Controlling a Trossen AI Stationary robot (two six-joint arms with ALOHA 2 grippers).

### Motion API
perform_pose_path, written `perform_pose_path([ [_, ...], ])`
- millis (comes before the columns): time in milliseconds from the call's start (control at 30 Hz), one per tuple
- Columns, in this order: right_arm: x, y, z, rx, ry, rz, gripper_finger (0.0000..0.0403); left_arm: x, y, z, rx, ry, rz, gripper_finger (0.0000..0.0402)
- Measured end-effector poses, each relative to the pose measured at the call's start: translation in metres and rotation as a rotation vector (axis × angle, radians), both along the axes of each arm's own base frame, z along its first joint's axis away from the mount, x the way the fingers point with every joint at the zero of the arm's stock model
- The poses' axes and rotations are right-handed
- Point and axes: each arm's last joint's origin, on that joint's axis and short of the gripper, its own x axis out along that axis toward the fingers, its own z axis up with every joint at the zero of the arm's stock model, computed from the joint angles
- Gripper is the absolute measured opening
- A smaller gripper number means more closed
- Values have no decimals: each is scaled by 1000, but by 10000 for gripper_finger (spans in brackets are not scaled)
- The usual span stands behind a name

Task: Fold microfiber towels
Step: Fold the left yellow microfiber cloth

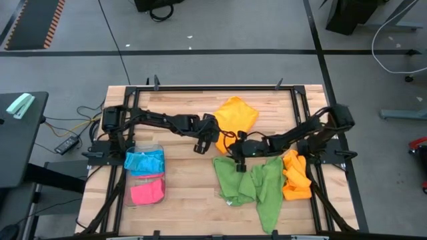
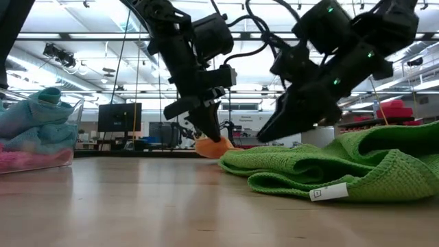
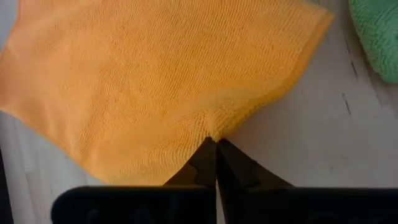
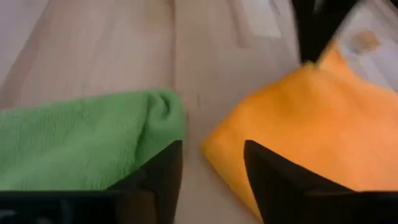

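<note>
An orange microfiber towel (image 1: pixel 236 115) lies spread on the far middle of the table. My left gripper (image 1: pixel 203 142) is shut on its near left edge and shows in the low view (image 2: pixel 211 132) over an orange fold (image 2: pixel 214 147). My right gripper (image 1: pixel 235 162) stands open over the gap between that towel (image 4: pixel 311 118) and a bunched green towel (image 4: pixel 81 143), its fingers (image 4: pixel 163 177) touching neither. Green towels (image 1: pixel 250 183) lie crumpled near the front. A second orange towel (image 1: pixel 295 177) lies bunched at the right. My left gripper pinches the orange towel's hemmed edge (image 3: pixel 214 129) between its two shut fingertips. The cloth puckers where it is pinched. The fingers slant down from the table's left side. The rest of the towel spreads away from the fingers on the wood.
A clear plastic tray (image 1: pixel 145 148) at the near left holds a blue towel (image 1: pixel 144 161) and a pink one (image 1: pixel 147 192). Black frame rails (image 1: pixel 200 88) run along the table's edges. Bare wood (image 1: pixel 190 200) lies between the tray and the green towels.
</note>
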Motion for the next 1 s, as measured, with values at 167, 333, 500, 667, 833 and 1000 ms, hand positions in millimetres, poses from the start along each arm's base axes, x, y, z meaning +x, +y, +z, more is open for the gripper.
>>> perform_pose_path([
  [167,12,3,-15,-150,60,29,221,-1,1,0,-9,3,17,6],
  [333,23,3,-24,-272,111,58,226,-1,1,0,-15,6,26,12],
  [500,27,1,-30,-317,137,76,225,-2,3,0,-28,10,53,9],
  [667,27,-5,-32,-309,150,60,206,-3,5,0,-36,7,71,10],
  [833,27,-7,-33,-304,157,50,131,-3,6,0,-36,7,74,16],
  [1000,26,-9,-34,-278,154,12,50,-3,6,0,-36,7,74,6],
])
